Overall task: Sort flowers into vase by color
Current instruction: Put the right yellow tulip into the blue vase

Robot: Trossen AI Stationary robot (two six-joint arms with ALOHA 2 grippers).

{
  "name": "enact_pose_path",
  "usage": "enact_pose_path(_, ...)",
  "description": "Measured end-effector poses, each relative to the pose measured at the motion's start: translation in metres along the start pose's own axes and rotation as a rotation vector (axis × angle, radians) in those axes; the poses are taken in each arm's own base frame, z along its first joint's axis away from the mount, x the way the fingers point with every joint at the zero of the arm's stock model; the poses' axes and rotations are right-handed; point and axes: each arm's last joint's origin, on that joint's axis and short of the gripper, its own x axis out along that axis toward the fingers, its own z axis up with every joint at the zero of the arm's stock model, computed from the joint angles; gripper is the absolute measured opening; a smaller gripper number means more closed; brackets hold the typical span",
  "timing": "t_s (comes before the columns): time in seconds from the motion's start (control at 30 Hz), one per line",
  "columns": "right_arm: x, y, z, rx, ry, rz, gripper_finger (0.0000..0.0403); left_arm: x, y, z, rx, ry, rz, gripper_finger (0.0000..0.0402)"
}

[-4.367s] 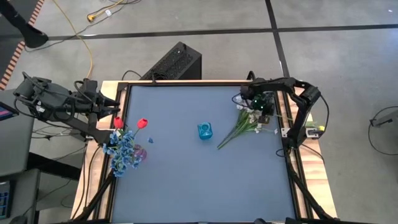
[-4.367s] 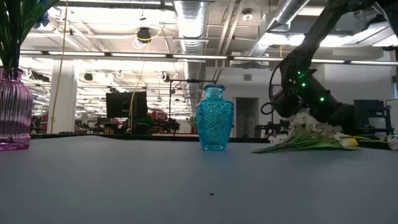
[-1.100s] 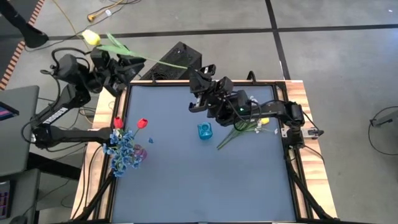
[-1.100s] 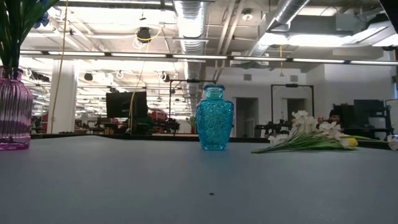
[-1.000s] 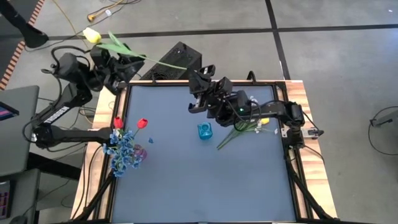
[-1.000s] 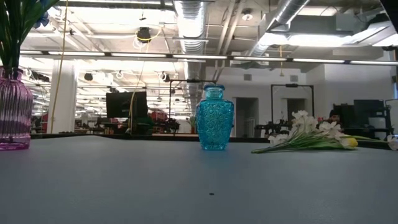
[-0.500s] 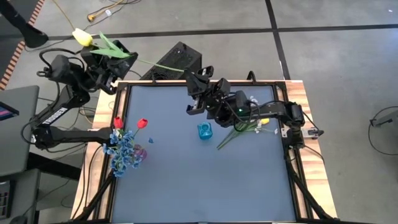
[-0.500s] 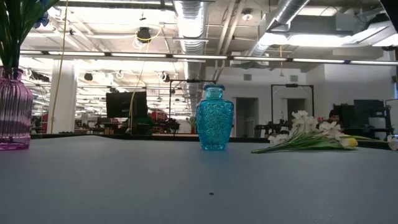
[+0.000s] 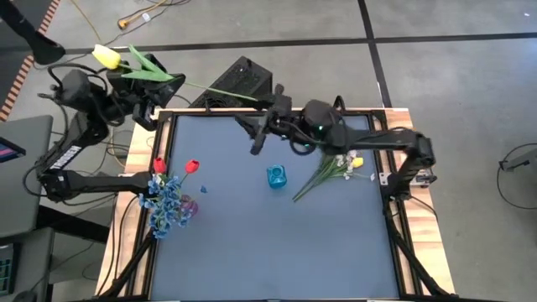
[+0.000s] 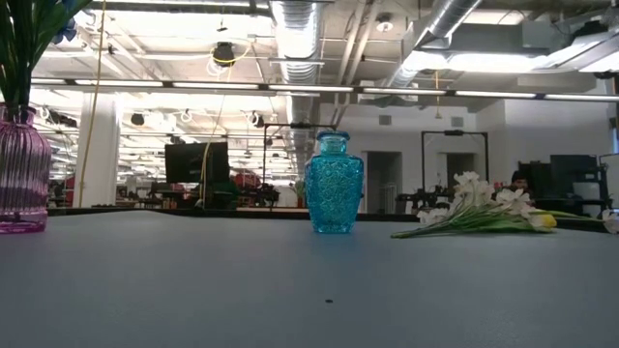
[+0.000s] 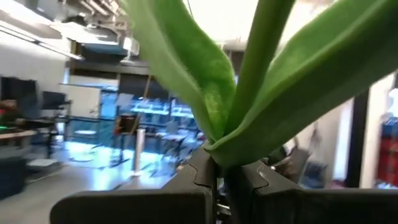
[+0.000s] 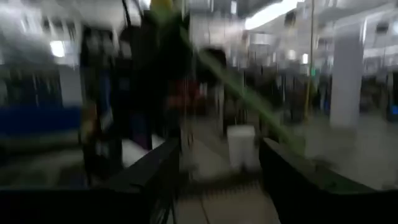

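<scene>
High view: your left gripper (image 9: pixel 144 94), raised beyond the table's far-left corner, pinches the yellow tulip (image 9: pixel 106 56) by its stem; your right gripper (image 9: pixel 252 134) reaches leftward, fingers spread.
Left wrist view: fingers (image 11: pixel 186 186) clamp the stem.

Even, diffuse light falls from above on the blue worktop (image 9: pixel 277 243); shadows there are faint; the low view is bright with glare from ceiling strip lights (image 10: pixel 290 29) — the right wrist view is smeared by motion blur, perhaps a green stem (image 12: pixel 249 102); the left wrist's leaves (image 11: pixel 249 93) sit close, soft and backlit.
</scene>
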Motion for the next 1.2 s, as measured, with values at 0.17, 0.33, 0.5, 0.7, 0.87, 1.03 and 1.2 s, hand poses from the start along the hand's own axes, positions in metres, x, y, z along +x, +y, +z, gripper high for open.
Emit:
enact_pose_path(0.17, -0.036, -0.021, 0.009, -0.094, 0.365, -0.100, 0.0254, -0.006, -0.006, 0.018, 0.077, 0.128, 0.060, 0.0000)
enact_pose_path(0.33, -0.046, -0.034, 0.025, -0.071, 0.345, -0.161, 0.0254, 0.001, -0.001, 0.005, 0.074, 0.346, 0.094, 0.0000)
enact_pose_path(0.5, -0.035, -0.027, 0.015, -0.100, 0.320, -0.130, 0.0254, 0.025, 0.007, -0.026, 0.024, 0.461, 0.069, 0.0000)
enact_pose_path(0.7, -0.021, -0.021, 0.000, -0.093, 0.302, -0.069, 0.0254, 0.052, 0.004, -0.053, 0.003, 0.547, -0.002, 0.0000)
enact_pose_path(0.87, -0.015, -0.014, -0.011, -0.080, 0.318, -0.021, 0.0254, 0.065, 0.004, -0.068, 0.041, 0.600, 0.000, 0.0000)
enact_pose_path(1.03, -0.013, -0.012, -0.012, -0.020, 0.314, 0.035, 0.0254, 0.074, 0.008, -0.083, 0.052, 0.665, -0.003, 0.0000)
enact_pose_path(1.2, -0.010, -0.012, -0.021, -0.014, 0.342, 0.027, 0.0254, 0.076, 0.009, -0.086, 0.055, 0.671, -0.007, 0.0000)
